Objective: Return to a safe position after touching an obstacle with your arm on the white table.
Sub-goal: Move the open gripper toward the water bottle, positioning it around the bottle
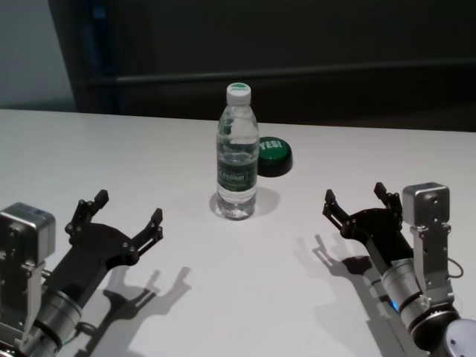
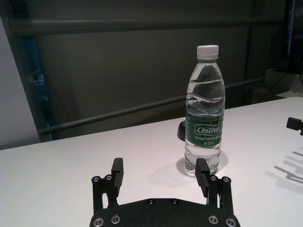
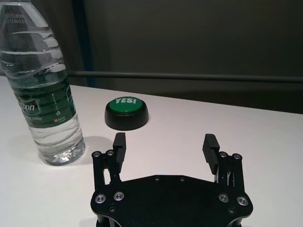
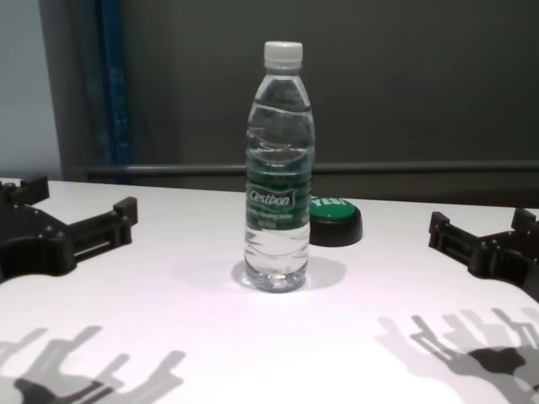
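The obstacle (image 1: 237,152), a clear water bottle with a white cap and green label, stands upright at the centre of the head view on the white table (image 1: 89,149); a low green-topped disc (image 1: 271,155) sits just behind it toward the right; nothing touches the bottle. You have the left gripper (image 1: 128,211) at the lower left of the frame and the right gripper (image 1: 357,199) at the lower right, both well apart from the bottle; both point toward the far edge of the table with their 2 fingers spread wide and holding nothing. Judging from this, the arms look already close to a safe pose; to finish well, draw each arm straight toward the bottom of the frame, away from the bottle, and avoid any sweep toward the centre that could tip it. Both forearms rise from the frame's lower corners, with each gripper hovering low over the table above its own shadow.
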